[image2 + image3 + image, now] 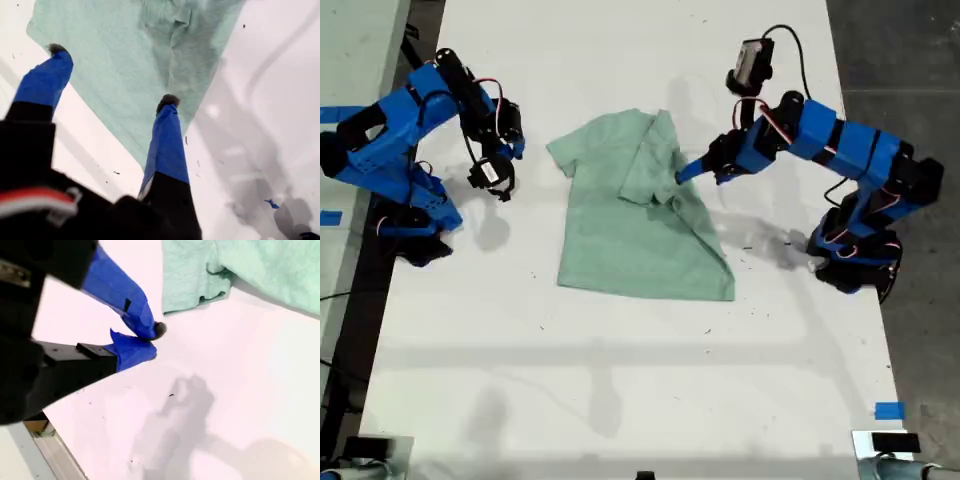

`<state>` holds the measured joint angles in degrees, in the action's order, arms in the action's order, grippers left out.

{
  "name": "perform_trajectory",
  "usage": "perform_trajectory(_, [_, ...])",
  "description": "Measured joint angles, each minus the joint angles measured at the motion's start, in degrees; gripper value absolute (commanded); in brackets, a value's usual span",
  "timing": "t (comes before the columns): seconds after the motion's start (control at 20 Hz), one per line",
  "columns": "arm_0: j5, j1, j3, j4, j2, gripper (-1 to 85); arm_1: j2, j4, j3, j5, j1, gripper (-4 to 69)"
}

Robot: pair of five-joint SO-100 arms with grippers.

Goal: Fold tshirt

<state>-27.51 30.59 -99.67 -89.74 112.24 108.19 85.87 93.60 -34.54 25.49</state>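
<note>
The pale mint-green tshirt lies on the white table, its side toward the exterior view's right folded over onto the middle. My first gripper belongs to the arm at the exterior view's right. It hovers open over the folded edge of the tshirt, with nothing between its blue fingers. At the exterior view's left, my second gripper hangs shut and empty above bare table, a short way from the flat sleeve of the tshirt.
Both arm bases stand on the table, one at the exterior view's left and one at its right. Blue tape marks sit near the table's edges. Dark floor lies beyond the edge at the exterior view's right.
</note>
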Motion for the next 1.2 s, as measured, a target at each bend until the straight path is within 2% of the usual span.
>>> perform_trajectory(0.05, [-0.7, 0.79, 1.85, 0.26, -2.02, 3.2, 1.05, -0.09, 1.49, 0.79, -0.97, 31.5])
perform_trajectory(0.15, [-2.81, 2.9, 6.59, -0.53, -6.42, 18.8, 2.55, -0.44, 3.78, 2.11, -2.46, 31.5])
perform_trajectory(0.2, [-3.78, 3.87, 9.84, -1.93, -8.88, 23.6, 2.9, -0.7, 4.48, 2.64, -2.99, 31.5])
perform_trajectory(0.3, [-6.42, 5.62, 16.7, -4.22, -13.71, 27.9, 3.78, -1.32, 5.45, 3.43, -3.78, 31.4])
perform_trajectory(0.45, [-9.84, 7.21, 28.48, -8.35, -22.5, 30.0, 5.36, -1.49, 6.86, 4.22, -4.04, 31.4])
perform_trajectory(0.65, [-13.71, 8.88, 32.87, -7.47, -29.44, 30.9, 8.17, -1.49, 8.88, 4.57, -4.22, 31.2])
perform_trajectory(1.1, [-21.62, 12.48, 31.99, 9.58, -51.59, 31.9, 12.92, -1.49, 11.51, 6.33, -5.62, 31.1])
perform_trajectory(1.2, [-22.06, 13.27, 32.08, 12.57, -57.04, 27.1, 14.15, -1.49, 12.66, 7.03, -5.98, 31.1])
